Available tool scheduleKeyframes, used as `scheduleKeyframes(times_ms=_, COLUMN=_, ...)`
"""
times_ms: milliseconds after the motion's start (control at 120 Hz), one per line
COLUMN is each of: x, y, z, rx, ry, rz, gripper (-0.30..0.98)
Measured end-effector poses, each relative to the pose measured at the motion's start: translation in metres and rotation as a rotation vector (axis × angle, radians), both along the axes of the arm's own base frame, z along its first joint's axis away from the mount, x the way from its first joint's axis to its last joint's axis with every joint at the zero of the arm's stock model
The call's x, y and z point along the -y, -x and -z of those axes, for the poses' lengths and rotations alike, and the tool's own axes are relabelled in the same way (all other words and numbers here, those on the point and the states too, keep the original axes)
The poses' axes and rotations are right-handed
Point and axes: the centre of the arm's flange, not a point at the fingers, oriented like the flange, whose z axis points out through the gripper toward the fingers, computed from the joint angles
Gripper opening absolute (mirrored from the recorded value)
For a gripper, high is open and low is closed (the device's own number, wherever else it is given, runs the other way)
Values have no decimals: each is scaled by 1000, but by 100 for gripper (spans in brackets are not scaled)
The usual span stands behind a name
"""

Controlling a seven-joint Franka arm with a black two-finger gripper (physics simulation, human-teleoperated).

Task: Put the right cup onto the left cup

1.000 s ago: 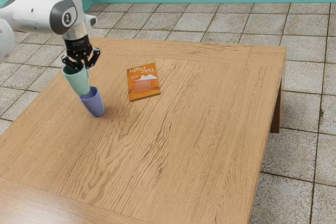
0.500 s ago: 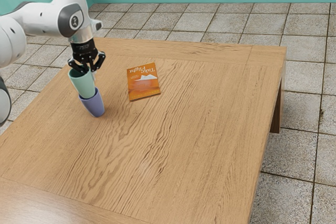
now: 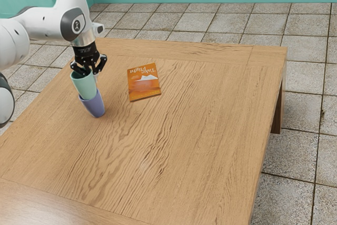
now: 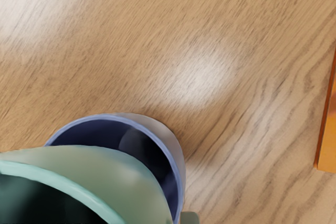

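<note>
My gripper (image 3: 90,72) is at the top of the green cup (image 3: 84,85), shut on it and holding it nearly upright with a slight tilt. Below stands the blue-purple cup (image 3: 93,105) on the table, its rim overlapped by the green cup's lower part. In the wrist view the green cup (image 4: 118,174) covers much of the mouth of the blue-purple cup (image 4: 179,156), whose dark inside shows along one side. Whether the green cup's base is inside the lower cup or just above it, I cannot tell.
An orange book (image 3: 144,84) lies flat on the wooden table (image 3: 189,146), a short way to the exterior view's right of the cups. Its edge shows in the wrist view as an orange strip (image 4: 328,135).
My hand has carried the green cup toward the exterior view's right and lower, over the blue-purple cup. Over the last half second the shift is small. The lower cup and book have stayed put.
</note>
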Motion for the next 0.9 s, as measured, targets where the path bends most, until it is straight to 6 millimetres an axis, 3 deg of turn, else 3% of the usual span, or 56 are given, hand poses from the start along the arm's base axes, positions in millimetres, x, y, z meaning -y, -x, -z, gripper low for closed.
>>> scheduleKeyframes(times_ms=258, x=-2, y=-4, z=12, rx=5, ry=-2, rz=8, gripper=-9)
scheduleKeyframes(times_ms=425, x=-1, y=-5, z=10, rx=15, ry=1, rz=13, gripper=27)
scheduleKeyframes(times_ms=525, x=-1, y=-5, z=3, rx=29, ry=0, rz=17, gripper=42)
scheduleKeyframes(times_ms=633, x=2, y=-1, z=-21, rx=59, ry=-2, rz=26, gripper=52)
scheduleKeyframes(times_ms=800, x=15, y=6, z=-83, rx=112, ry=-2, rz=85, gripper=60)
scheduleKeyframes(times_ms=900, x=29, y=9, z=-121, rx=134, ry=9, rz=210, gripper=63)
